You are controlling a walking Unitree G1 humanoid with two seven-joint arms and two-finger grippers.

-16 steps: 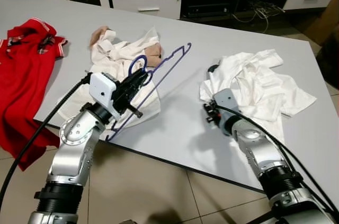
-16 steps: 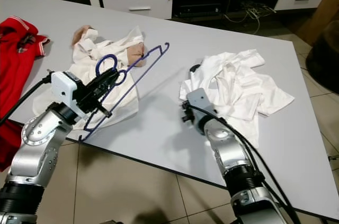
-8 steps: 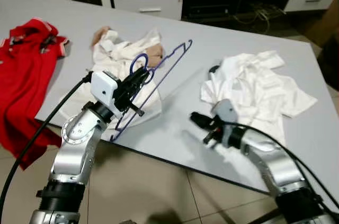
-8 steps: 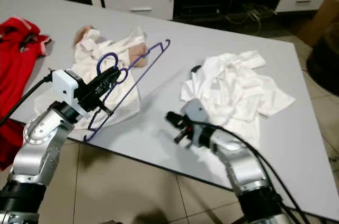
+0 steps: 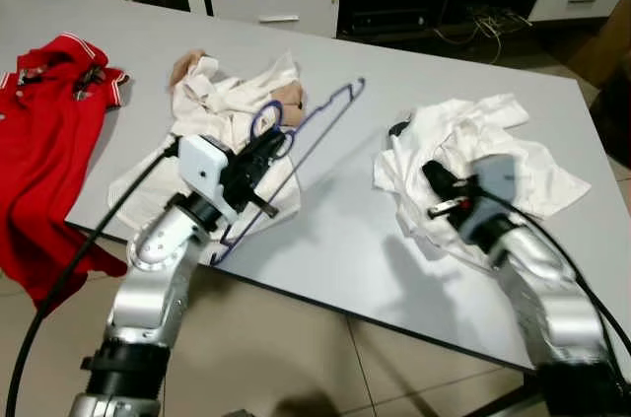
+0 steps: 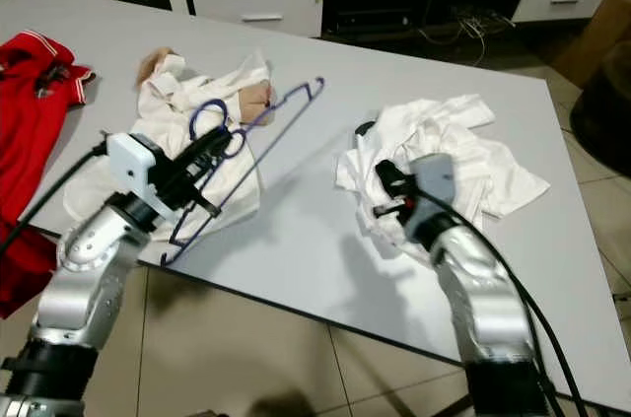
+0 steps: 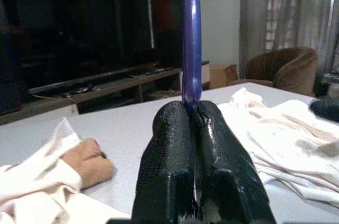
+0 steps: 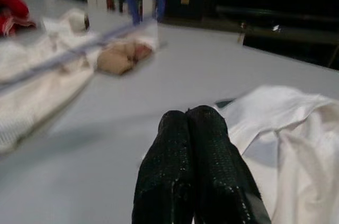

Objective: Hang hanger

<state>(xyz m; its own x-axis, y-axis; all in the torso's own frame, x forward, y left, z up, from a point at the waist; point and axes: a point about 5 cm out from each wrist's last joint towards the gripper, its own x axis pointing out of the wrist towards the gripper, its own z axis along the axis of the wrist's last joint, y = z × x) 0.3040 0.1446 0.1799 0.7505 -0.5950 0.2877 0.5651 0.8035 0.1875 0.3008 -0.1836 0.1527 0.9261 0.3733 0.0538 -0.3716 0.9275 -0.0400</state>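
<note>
A red polo shirt (image 5: 44,131) drapes the pale grey surface (image 5: 335,240) at far left. The left tool (image 5: 264,149), fingers pinched tight, grips a thin blue wire hanger (image 5: 296,146) tilted above a crumpled cream garment (image 5: 212,106). To the right, the right tool (image 5: 434,177), fingers pressed together and empty, hovers over a rumpled white shirt (image 5: 493,156).

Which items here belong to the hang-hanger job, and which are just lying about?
Part of the job:
- blue hanger, tilted up off the table
- left gripper, shut on the blue hanger
- right gripper, shut, above the white shirt

Lying about:
- red shirt, draped over the table's edge
- cream garment under the hanger
- grey table
</note>
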